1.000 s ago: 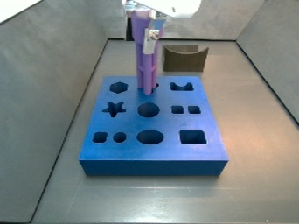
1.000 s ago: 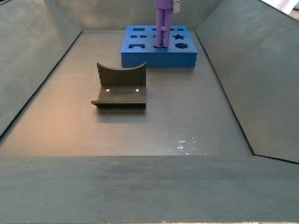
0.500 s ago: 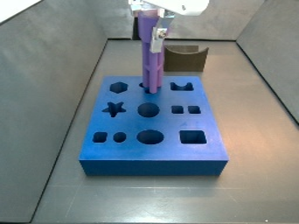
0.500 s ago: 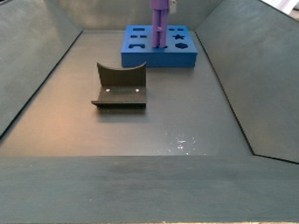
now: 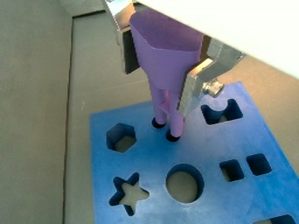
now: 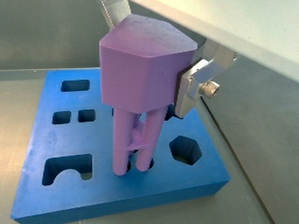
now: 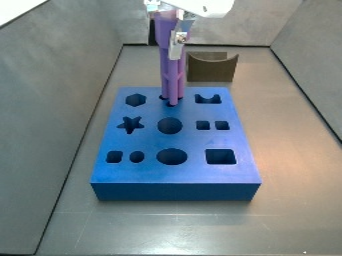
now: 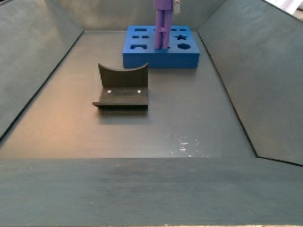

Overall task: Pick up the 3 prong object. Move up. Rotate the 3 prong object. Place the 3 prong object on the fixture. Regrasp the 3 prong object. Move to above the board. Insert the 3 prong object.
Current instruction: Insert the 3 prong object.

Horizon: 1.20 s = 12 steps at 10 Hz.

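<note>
My gripper is shut on the 3 prong object, a light-purple block held upright with its prongs pointing down. Both wrist views show the silver fingers clamping its thick top. The prong tips meet small dark holes in the blue board, near its back edge between the hexagon cutout and the notched cutout. I cannot tell how deep they sit. The dark fixture stands empty on the floor, away from the board.
In a side view the fixture stands just behind the board. Grey sloped walls enclose the floor on all sides. The board has star, round and square cutouts.
The gripper with the 3 prong object has shifted a little toward the board's notched cutout since a second ago. In the last half second it has hardly moved.
</note>
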### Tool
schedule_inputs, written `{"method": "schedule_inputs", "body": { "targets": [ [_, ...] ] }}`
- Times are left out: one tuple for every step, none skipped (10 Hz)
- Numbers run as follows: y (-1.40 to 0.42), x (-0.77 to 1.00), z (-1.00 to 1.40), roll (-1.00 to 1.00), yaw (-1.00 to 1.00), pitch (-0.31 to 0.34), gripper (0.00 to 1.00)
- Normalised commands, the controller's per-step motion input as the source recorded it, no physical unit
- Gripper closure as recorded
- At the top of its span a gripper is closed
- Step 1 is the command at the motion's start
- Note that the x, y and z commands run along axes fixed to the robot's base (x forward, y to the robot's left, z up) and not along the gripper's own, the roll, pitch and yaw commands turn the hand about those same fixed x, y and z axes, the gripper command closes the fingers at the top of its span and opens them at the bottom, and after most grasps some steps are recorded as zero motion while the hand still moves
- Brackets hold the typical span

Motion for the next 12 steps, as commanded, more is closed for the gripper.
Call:
{"method": "schedule_inputs", "body": {
  "targets": [
    [-0.12,0.00,-0.25,0.00,0.00,0.000,1.00],
    [-0.12,0.00,-0.27,0.01,-0.01,0.000,1.00],
    [-0.05,-0.11,-0.27,0.01,-0.05,0.000,1.00],
    [0.00,-0.16,-0.31,0.04,-0.05,0.000,1.00],
    [0.00,-0.26,-0.32,0.08,-0.07,0.000,1.00],
    [0.00,-0.25,-0.32,0.07,-0.13,0.000,1.00],
    [0.00,-0.20,-0.33,0.05,-0.17,0.000,1.00],
    [0.00,0.00,-0.46,0.00,-0.16,0.000,1.00],
    [0.08,0.27,-0.53,0.00,-0.08,0.000,1.00],
    [0.06,0.40,-0.55,0.04,-0.04,0.046,1.00],
    [0.07,0.52,-0.57,0.04,-0.02,0.099,1.00],
    [0.00,0.42,-0.33,0.00,0.00,0.064,1.00]
  ]
}}
